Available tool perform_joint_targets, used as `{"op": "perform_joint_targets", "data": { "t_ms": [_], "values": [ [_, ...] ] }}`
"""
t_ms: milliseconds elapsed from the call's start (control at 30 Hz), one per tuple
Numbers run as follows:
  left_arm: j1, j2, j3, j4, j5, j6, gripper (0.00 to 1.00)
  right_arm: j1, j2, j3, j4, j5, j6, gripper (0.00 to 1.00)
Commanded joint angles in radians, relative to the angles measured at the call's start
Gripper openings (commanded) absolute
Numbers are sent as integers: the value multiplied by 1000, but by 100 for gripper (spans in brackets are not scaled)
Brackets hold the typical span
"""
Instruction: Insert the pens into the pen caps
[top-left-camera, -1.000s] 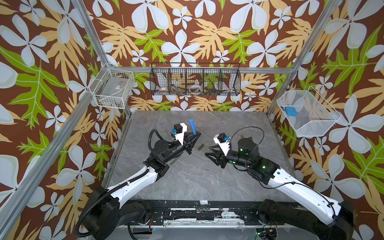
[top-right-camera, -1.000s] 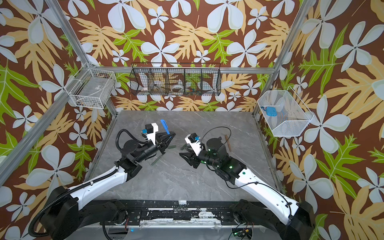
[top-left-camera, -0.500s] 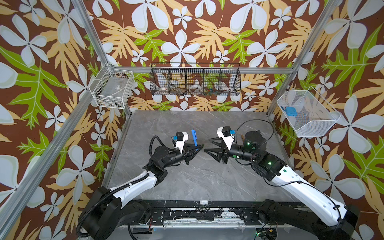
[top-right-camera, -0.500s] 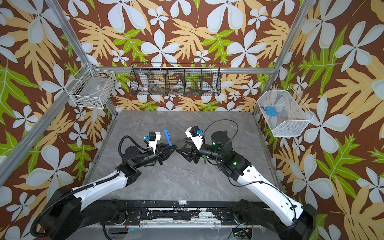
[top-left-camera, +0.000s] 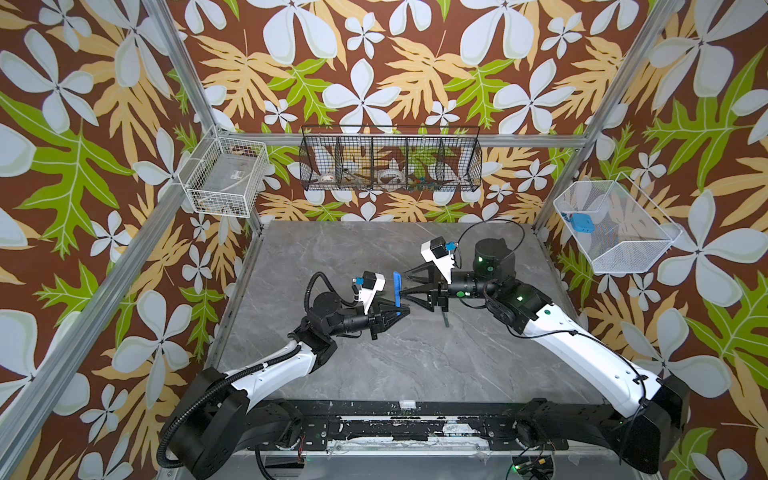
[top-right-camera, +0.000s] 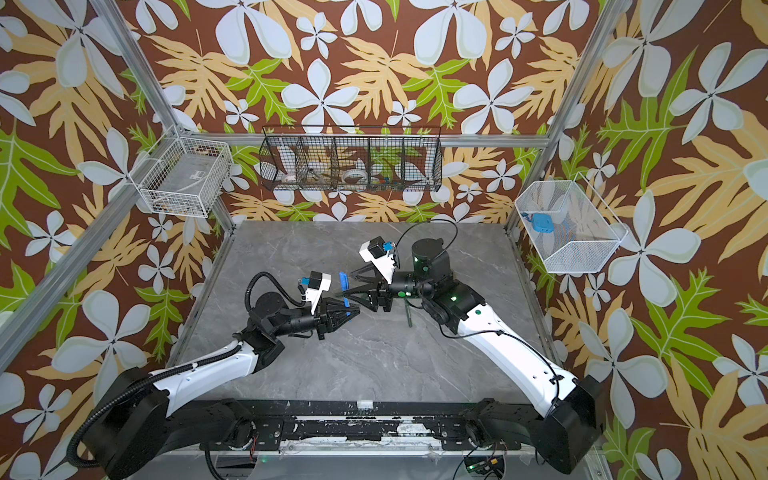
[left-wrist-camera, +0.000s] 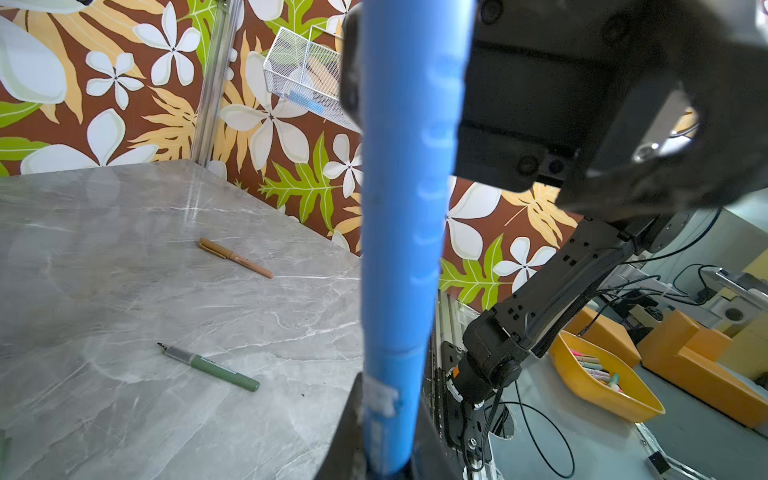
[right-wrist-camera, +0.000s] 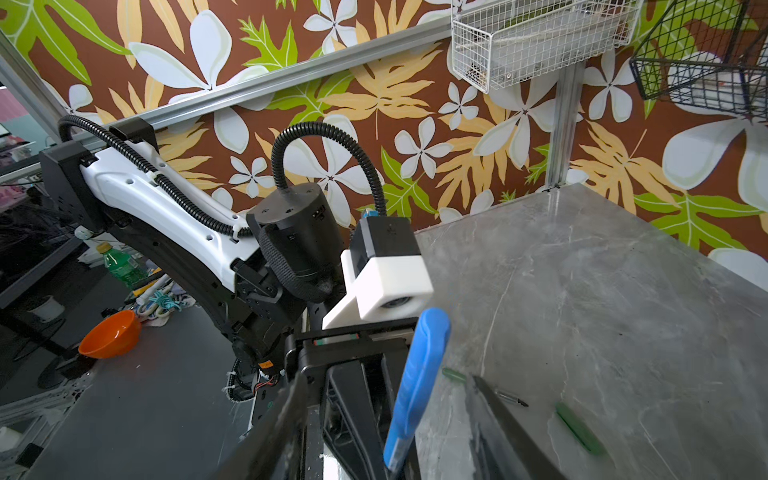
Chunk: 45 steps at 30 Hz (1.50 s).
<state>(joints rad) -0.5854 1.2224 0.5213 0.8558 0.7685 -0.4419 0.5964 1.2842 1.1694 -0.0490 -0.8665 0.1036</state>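
Jaws of the left gripper (top-left-camera: 402, 310) are clamped on the lower end of a blue pen (top-left-camera: 397, 286), holding it roughly upright above the middle of the grey table (top-left-camera: 374, 365). The right gripper (top-left-camera: 404, 285) faces it with jaws spread, one finger on each side of the pen's upper part, neither touching it. That upper part looks like the blue cap (right-wrist-camera: 431, 334); whether it is pushed fully home cannot be told. To finish well, the right jaws should probably close squarely on the cap and press straight along the pen, while the left grip holds firm against tilting or sliding. On the table lie an uncapped green pen (left-wrist-camera: 208, 368), a green cap (right-wrist-camera: 579, 428) and an orange-brown pen (left-wrist-camera: 235, 257) that looks capped.
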Motion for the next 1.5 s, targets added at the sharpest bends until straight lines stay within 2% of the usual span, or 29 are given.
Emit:
{"op": "perform_joint_targets", "data": {
  "t_ms": [0, 100, 267, 400, 467, 633, 800, 1233, 1333, 1467],
  "values": [
    [-2, 4, 5, 6, 12, 34, 0, -3, 31, 35, -16, -26, -5, 58],
    [-2, 9, 9, -7, 7, 53, 0, -13, 59, 61, -30, 4, 4, 57],
    [-2, 15, 13, -13, -6, 67, 0, -16, 97, 76, -30, -29, 22, 52],
    [-2, 21, 17, -20, -21, 77, 0, -17, 111, 62, -7, -70, 41, 44],
    [-3, 29, 20, -18, -29, 78, 0, -17, 105, 45, 17, -93, 55, 38],
    [-2, 47, 19, 29, -59, 68, 0, -16, 76, -12, 55, -113, 71, 15],
    [-2, 82, 49, 110, -62, 44, 0, -16, 67, -47, 35, -120, 61, 1],
    [57, 132, 169, 427, 54, -132, 0, -16, 89, -143, -99, -157, -37, 0],
    [58, 116, 193, 418, 59, -118, 0, -16, 105, -161, -112, -161, -48, 0],
    [58, 84, 210, 300, 27, -29, 0, -19, 108, -168, -100, -169, -48, 0]
  ]
}}
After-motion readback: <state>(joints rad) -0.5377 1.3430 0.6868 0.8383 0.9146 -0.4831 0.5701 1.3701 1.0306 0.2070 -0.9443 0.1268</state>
